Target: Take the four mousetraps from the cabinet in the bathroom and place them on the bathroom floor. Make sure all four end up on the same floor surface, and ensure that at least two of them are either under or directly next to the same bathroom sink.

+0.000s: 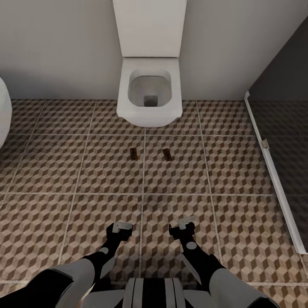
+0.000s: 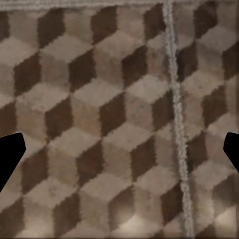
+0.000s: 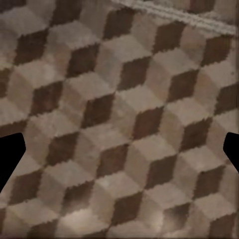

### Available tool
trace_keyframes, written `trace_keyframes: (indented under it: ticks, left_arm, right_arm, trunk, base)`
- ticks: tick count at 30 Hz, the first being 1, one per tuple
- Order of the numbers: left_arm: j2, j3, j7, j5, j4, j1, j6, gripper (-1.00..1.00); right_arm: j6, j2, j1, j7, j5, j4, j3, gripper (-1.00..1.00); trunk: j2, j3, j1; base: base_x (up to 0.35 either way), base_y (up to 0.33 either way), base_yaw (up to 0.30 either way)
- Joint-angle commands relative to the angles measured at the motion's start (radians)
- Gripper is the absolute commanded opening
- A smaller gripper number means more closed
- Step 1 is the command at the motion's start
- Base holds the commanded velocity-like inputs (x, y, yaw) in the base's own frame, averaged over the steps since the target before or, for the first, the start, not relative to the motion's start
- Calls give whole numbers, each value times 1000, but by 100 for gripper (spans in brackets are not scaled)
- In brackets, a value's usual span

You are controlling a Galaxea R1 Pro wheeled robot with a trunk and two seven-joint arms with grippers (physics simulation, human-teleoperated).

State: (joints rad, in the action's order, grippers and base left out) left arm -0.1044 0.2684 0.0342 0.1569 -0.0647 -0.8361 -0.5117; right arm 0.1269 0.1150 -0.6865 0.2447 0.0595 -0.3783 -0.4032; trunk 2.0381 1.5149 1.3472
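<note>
Two small brown mousetraps lie flat on the cube-patterned bathroom floor (image 1: 47,171) in front of the toilet, one (image 1: 133,153) to the left of a grout line and one (image 1: 167,155) to its right. My left gripper (image 1: 120,227) and right gripper (image 1: 184,226) hang low over the tiles nearer to me, both well short of the traps. In each wrist view the dark fingertips (image 2: 9,157) (image 3: 9,154) stand far apart at the picture's edges with only floor tile between them, so both are open and empty. The cabinet and most of the bathroom sink are out of view.
A white square toilet (image 1: 149,92) stands against the grey back wall. A dark shower floor (image 1: 286,141) behind a white sill (image 1: 273,171) runs along the right. A white rounded edge (image 1: 3,111) shows at the far left.
</note>
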Motion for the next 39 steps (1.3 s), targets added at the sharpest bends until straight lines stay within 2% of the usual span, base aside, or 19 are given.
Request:
trace_keyframes:
  ticks: [1, 27, 39]
  left_arm:
    - [-1, 9, 2, 7, -4, -1, -7, 100]
    - [-3, 8, 3, 7, -6, 7, -6, 100]
    - [-4, 8, 4, 7, -6, 12, -5, 100]
  right_arm:
    - [3, -1, -1, 7, 6, 1, -8, 100]
    - [6, -7, -1, 5, 6, 9, -7, 100]
    - [56, -9, -1, 7, 6, 11, -7, 100]
  trunk:
    - [-7, -3, -4]
    - [-189, -84, -104]
    - [-273, -122, -150]
  base:
    - [0, 0, 0]
    - [0, 0, 0]
    - [0, 0, 0]
